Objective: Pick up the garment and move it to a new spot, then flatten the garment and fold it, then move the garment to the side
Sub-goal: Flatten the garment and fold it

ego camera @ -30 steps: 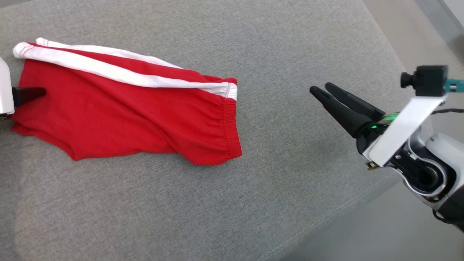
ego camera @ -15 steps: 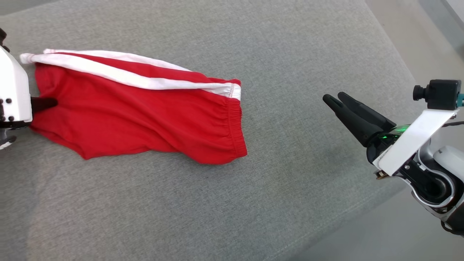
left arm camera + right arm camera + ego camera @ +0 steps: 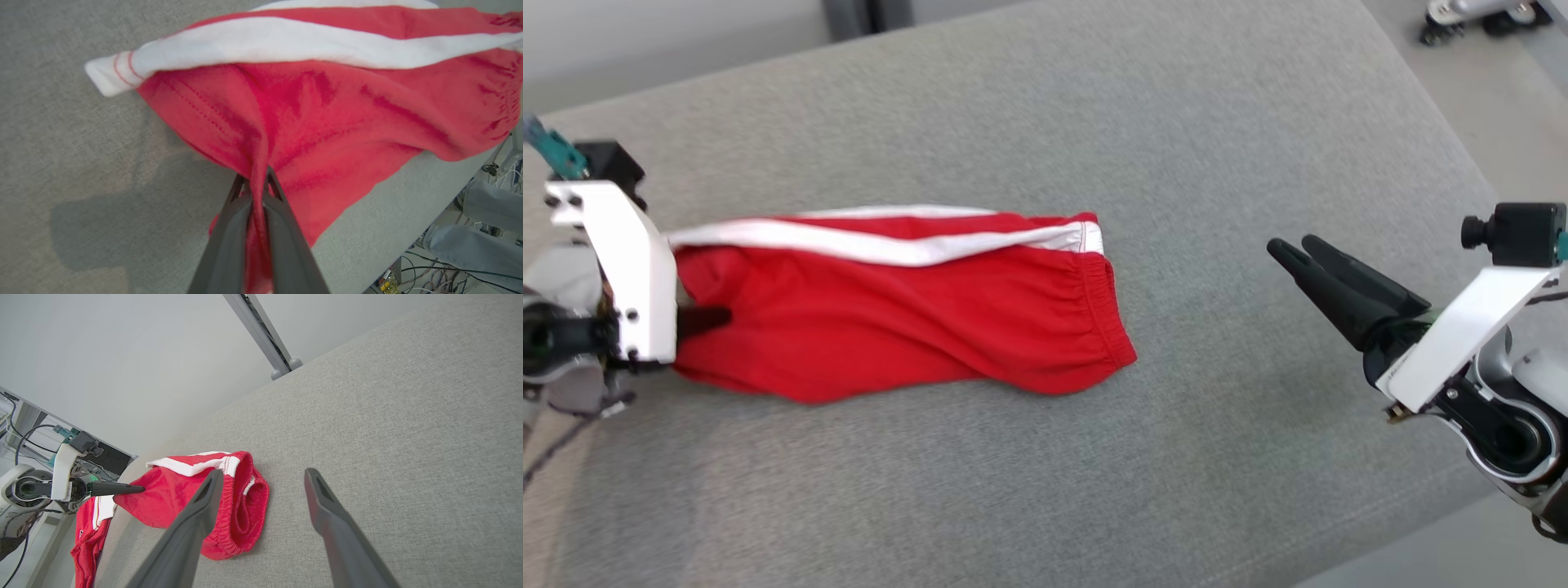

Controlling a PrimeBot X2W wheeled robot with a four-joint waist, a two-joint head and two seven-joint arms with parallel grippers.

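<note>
The garment is a pair of red shorts with white side stripes, lying lengthwise on the grey cushion. My left gripper is shut on a pinch of red cloth at the garment's left end. In the left wrist view the fabric is bunched between the fingers of that gripper and lifted off the cushion there. My right gripper hovers open, off to the right of the elastic waistband and apart from it. The right wrist view looks between its spread fingers at the waistband opening and the left gripper beyond it.
The cushion's front right edge drops to the floor. A grey metal post stands behind the cushion. More red-and-white cloth hangs past the cushion's edge below the left arm. Cables lie on the floor there.
The left gripper has shut on the garment's left end and raised it, drawing the cloth into a narrower bundle. The head view has shifted. The right gripper stays open.
</note>
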